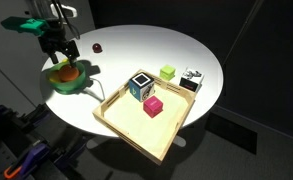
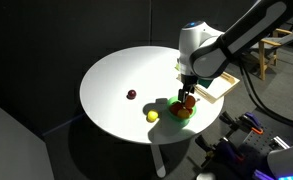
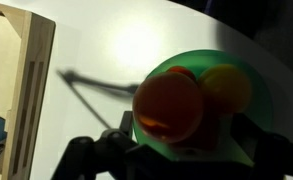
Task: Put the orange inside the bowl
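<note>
The orange (image 3: 168, 108) fills the middle of the wrist view, between the dark fingers of my gripper (image 3: 176, 150). The gripper is open just over the green bowl (image 3: 201, 58). In both exterior views the gripper (image 1: 58, 52) (image 2: 189, 92) hangs right above the bowl (image 1: 81, 85) (image 2: 174, 117) at the table's edge, with the orange (image 1: 61, 69) (image 2: 189, 101) at its tips. A yellow fruit (image 3: 226, 88) (image 2: 152, 116) lies by the bowl's rim. A redder fruit (image 3: 178, 72) peeks out behind the orange.
A square wooden tray (image 1: 116, 125) next to the bowl holds a pink cube (image 1: 153, 106) and a dark patterned cube (image 1: 140, 85). A green block (image 1: 167, 72) and a black-and-white block (image 1: 191, 79) sit beyond it. A small dark red fruit (image 1: 97, 47) (image 2: 132, 95) lies on the white round table (image 1: 156, 45).
</note>
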`<state>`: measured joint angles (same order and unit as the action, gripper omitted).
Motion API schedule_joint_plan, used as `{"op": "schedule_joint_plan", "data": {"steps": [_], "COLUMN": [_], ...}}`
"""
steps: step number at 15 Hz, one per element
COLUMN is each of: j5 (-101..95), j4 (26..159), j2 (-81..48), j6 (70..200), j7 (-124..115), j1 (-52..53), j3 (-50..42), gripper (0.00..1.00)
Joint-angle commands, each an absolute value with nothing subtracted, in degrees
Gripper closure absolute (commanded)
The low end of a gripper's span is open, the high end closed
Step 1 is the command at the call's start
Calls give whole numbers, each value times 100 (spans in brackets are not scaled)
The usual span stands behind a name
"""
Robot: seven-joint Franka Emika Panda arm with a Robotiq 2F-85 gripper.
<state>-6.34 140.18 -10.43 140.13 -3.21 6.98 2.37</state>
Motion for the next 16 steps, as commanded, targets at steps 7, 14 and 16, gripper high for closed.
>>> {"op": "schedule_joint_plan", "data": {"steps": [7, 14, 16], "j5": [-649, -392, -351], "j4": [13692, 13286, 13253], "j2": [-606, -519, -490], "j6": [13698, 12766, 12688], "j7": [-455, -660, -600], "j1": [810, 900, 896], "j3": [538, 729, 751], "gripper": [0, 0, 0]}}
